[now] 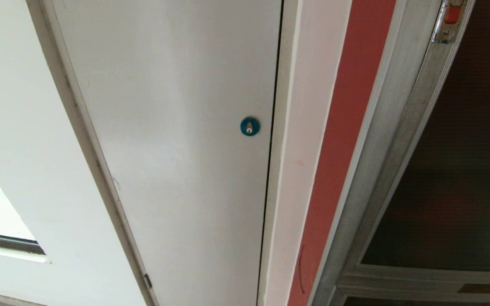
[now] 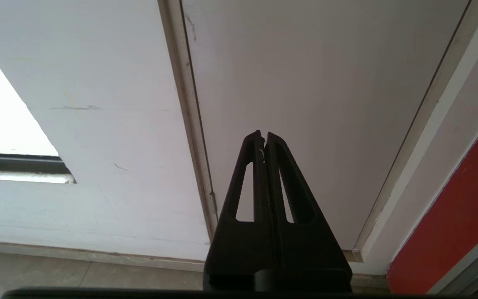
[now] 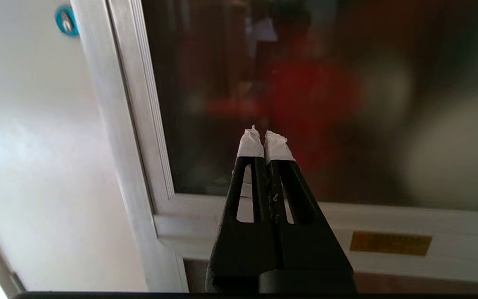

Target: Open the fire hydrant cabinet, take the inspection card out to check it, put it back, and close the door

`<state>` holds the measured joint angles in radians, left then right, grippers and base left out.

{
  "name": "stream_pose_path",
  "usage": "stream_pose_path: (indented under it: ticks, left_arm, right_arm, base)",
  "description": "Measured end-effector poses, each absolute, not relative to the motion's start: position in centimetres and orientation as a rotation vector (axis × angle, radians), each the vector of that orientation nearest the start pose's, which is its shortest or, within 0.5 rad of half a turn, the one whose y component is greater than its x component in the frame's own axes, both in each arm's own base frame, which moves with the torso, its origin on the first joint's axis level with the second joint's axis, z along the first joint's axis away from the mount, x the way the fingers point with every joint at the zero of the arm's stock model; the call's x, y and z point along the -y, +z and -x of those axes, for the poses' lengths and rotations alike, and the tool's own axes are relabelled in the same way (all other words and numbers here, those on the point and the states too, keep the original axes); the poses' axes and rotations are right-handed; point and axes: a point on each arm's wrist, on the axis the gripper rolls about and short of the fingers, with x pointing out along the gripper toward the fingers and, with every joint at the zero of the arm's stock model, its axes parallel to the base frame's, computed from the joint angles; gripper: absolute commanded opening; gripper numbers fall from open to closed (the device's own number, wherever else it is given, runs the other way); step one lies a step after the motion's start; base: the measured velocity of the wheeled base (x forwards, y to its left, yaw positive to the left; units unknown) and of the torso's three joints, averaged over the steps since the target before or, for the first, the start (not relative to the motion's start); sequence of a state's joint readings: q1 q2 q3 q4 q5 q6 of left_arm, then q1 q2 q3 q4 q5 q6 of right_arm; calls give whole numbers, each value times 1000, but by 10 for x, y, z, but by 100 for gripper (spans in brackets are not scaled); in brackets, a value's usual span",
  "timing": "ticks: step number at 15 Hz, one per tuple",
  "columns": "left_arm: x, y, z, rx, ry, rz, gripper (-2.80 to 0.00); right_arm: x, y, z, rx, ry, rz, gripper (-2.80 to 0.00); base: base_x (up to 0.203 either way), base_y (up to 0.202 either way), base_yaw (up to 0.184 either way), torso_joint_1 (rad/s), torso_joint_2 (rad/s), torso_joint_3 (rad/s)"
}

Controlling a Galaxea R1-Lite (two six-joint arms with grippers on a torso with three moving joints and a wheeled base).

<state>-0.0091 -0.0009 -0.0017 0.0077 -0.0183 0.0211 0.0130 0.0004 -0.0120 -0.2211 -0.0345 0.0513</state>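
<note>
Fire hydrant cabinet (image 1: 398, 140) silver-framed; dark glass door (image 1: 453, 170) closed, red latch (image 1: 452, 17) up top.

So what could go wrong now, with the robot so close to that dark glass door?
Two things, maybe. The right gripper is shut and aimed at the door glass, not the red latch near the top of the frame, so it might bump the glass. Also a white panel door with a blue lock stands right beside the fire hydrant cabinet; the robot could go for the wrong one.

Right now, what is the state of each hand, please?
Left hand: closed, holding nothing, in front of the white door.
Right hand: closed, holding nothing, in front of the glass door.
</note>
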Motion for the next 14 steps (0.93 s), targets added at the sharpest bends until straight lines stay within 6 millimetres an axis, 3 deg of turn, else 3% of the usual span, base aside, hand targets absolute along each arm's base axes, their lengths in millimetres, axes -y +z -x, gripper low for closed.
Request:
stream_pose_path:
  ticks: [5,14]
  left_arm:
    - [0,75,23,-5,-27,-21,-280]
    - [0,75,23,-5,-28,-21,-280]
  right_arm:
    - [1,85,23,93,-16,-62,-280]
    - [1,79,23,36,-12,-87,-280]
  base:
    - [0,0,0,0,0,0]
    - [0,0,0,0,0,0]
